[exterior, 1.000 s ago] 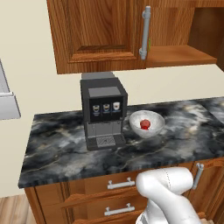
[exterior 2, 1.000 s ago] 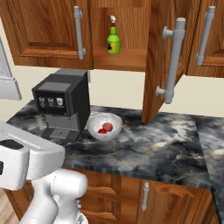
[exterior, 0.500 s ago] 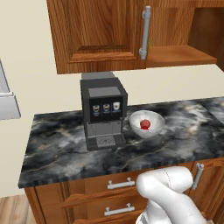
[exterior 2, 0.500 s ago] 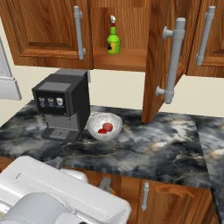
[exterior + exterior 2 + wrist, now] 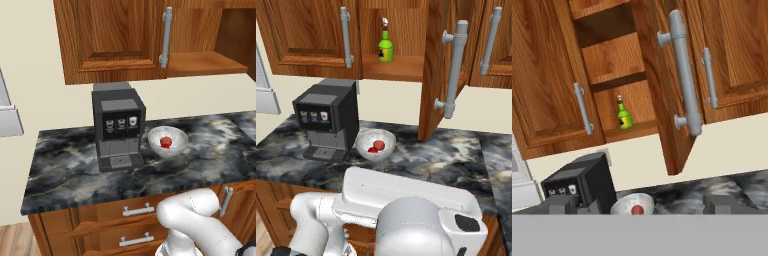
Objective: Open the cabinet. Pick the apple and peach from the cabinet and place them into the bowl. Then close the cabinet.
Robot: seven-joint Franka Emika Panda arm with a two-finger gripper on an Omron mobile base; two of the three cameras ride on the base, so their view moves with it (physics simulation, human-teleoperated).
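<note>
Cabinet (image 5: pixel 311 35): reddish-brown wood with visible grain, panelled doors, long cylindrical grey metal bar handles (image 5: pixel 346 37) mounted vertically on short stand-offs. Left door shut; right door (image 5: pixel 662 95) swung out toward the camera, standing edge-on over the counter. Interior exposed: flat wooden shelves, with a small green glass bottle (image 5: pixel 385 48), light-capped, upright on the lowest shelf near the back.

Counter (image 5: pixel 75 170): glossy dark marble slab with pale grey veining, set over wooden drawers (image 5: pixel 135 212) with short horizontal metal pulls.

Coffee machine (image 5: pixel 117 127): boxy, matte black and dark grey, three small dispenser panels on the front, ribbed drip tray at the foot. Standing on the counter below the shut left door.

Bowl (image 5: pixel 168 141): round, deep, white with faint grey speckling. Positioned on the counter just right of the coffee machine, below the open compartment. Contents: rounded red fruit (image 5: pixel 378 146), smooth-skinned; two pieces distinguishable in the right base view, exact type not discernible.

Gripper (image 5: pixel 639 206): dark blocky fingertips at the lower edge of the hand view, spread wide apart, nothing between them, pointed toward the open cabinet and bowl from well back.
</note>
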